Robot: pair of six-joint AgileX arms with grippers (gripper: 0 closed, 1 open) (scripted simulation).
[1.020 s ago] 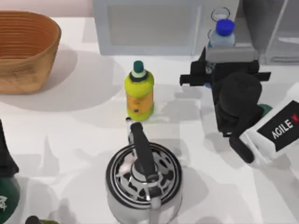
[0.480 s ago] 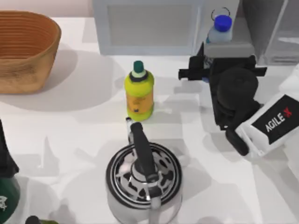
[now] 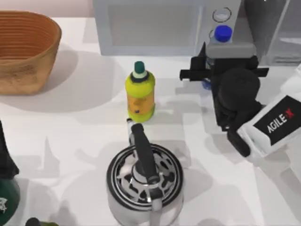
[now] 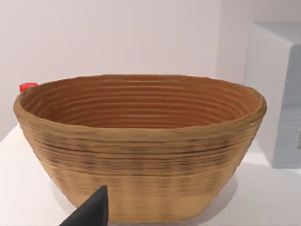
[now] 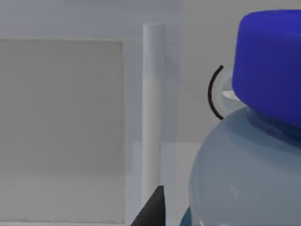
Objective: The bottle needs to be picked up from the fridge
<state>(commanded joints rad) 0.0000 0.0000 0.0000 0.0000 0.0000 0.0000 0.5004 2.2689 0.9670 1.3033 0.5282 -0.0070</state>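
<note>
Blue-capped bottle (image 3: pixel 223 34) up in front of the microwave (image 3: pixel 155 26), right by its 2 round knobs, with the pale body mostly hidden under the right gripper (image 3: pixel 217 70). Seen very close from the right wrist: big blue cap and bluish clear body (image 5: pixel 244 174), with the microwave's pale door frame behind. Right gripper just in front of the microwave's knob end, black bar stretched sideways across the bottle's lower part. Cannot tell whether its fingers are apart or clamped on the bottle. Pale grey fridge (image 3: pixel 275 28) just to the right of the microwave, at the table's back right corner.

Yellow-green bottle (image 3: pixel 140 93) with a dark green cap standing a little in front of the microwave's door. Shiny kettle (image 3: pixel 144 178) with a black handle farther in front of the microwave, near the table's front edge. Woven basket (image 3: pixel 26 49) well to the left of the microwave; from the left wrist, the basket (image 4: pixel 141 150) close up, with 1 dark fingertip of the left gripper (image 4: pixel 91 212) in front of it. Cannot tell how those fingers stand.
</note>
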